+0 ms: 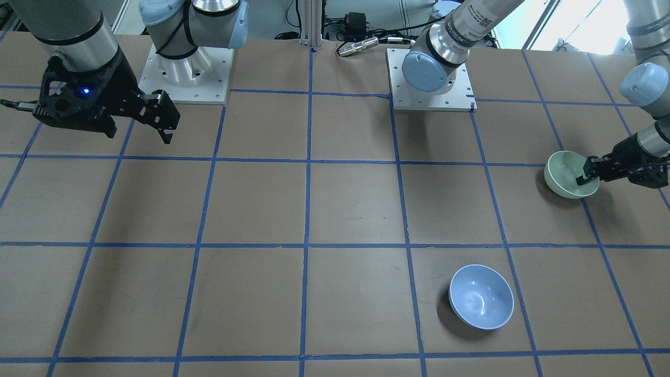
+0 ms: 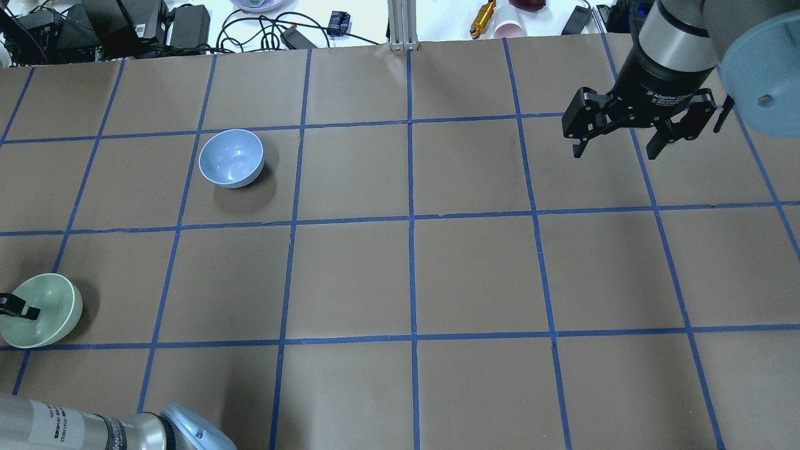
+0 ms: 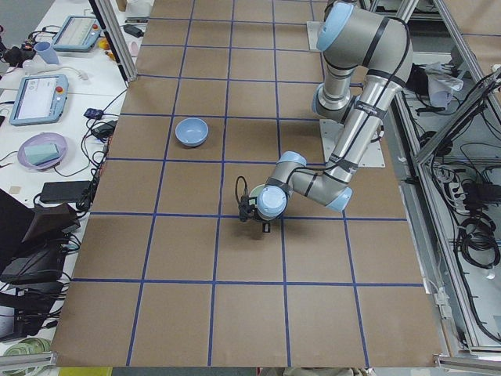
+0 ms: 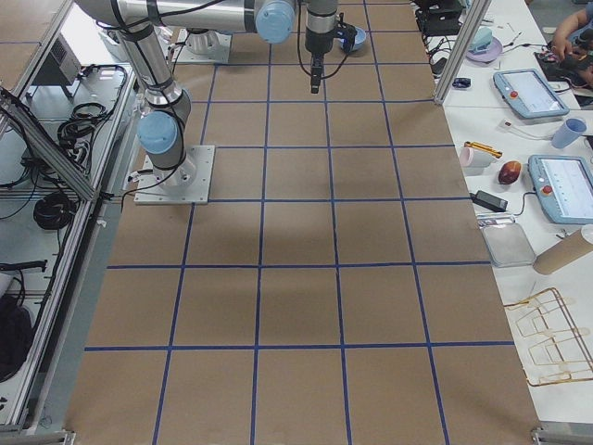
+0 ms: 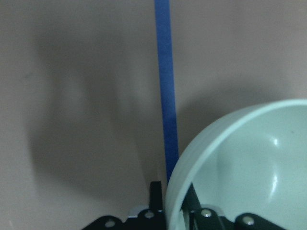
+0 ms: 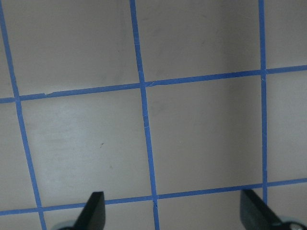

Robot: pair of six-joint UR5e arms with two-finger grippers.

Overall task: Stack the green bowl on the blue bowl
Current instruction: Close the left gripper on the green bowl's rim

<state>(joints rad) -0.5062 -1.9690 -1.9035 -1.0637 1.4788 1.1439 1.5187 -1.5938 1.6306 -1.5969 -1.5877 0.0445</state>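
- Two small glossy bowls well apart on a brown bench (image 2: 475, 275) gridded with blue tape (image 2: 410, 187).
- Pale green bowl (image 2: 53, 309) at the near left edge in the overhead view, tilted, its rim pinched by the left fingers (image 2: 24, 311): one inside, one outside, closed tight on the wall.
- Light blue bowl (image 2: 231, 157) farther off and to the right of the green one, upright, mouth up, untouched.
- Far right of the overhead view: right fingers (image 6: 94, 213) spread wide apart above bare bench, gripping nothing, well away from both bowls.
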